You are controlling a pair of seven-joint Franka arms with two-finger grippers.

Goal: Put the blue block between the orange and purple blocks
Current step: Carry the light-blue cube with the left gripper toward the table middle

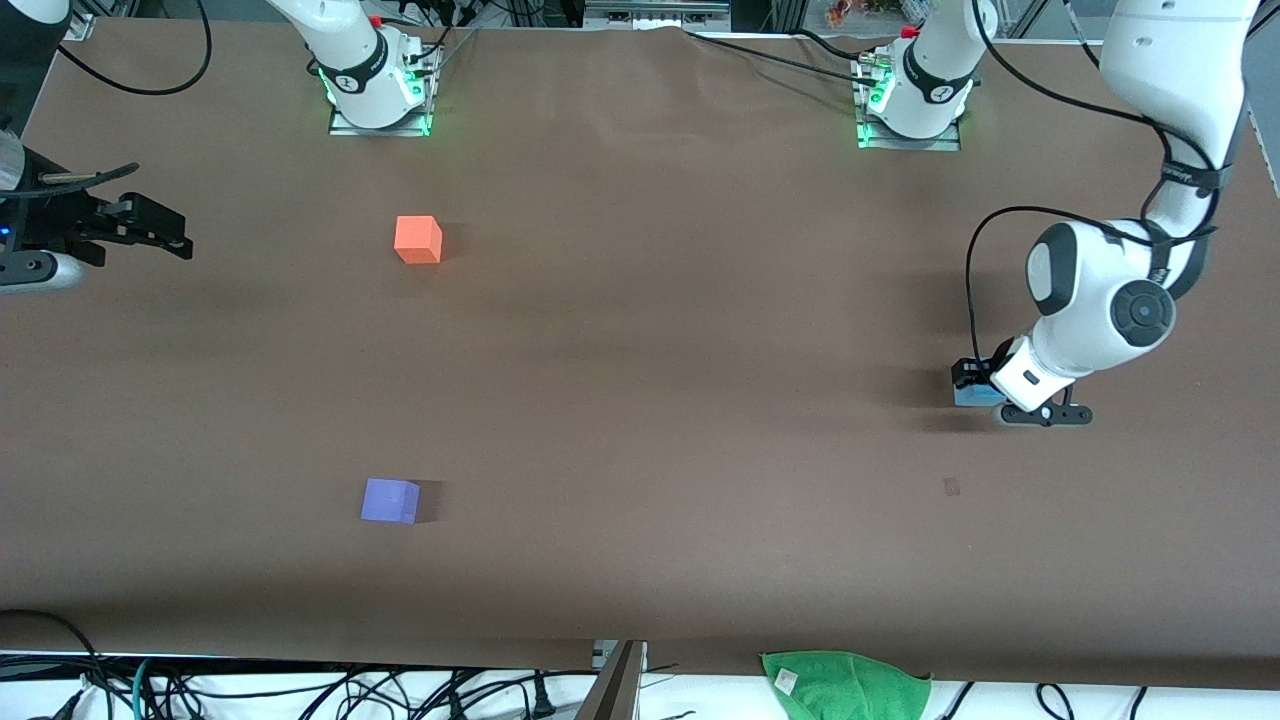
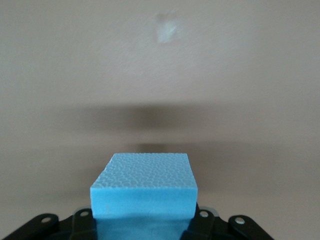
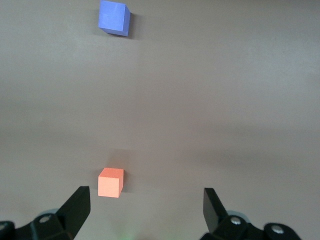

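Blue block (image 2: pixel 144 187) gripped (left jaws).

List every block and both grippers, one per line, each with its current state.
blue block: just above the table at the left arm's end, clamped between fingers.
left gripper: just above the table, shut on the blue block.
orange block: resting free on the table.
purple block: resting free, nearer the camera than orange.
right gripper: open, empty, waiting.

Left claw (image 1: pixel 978 392) just above table level, fingers clamped, right claw (image 3: pixel 146 206) waiting, spread wide
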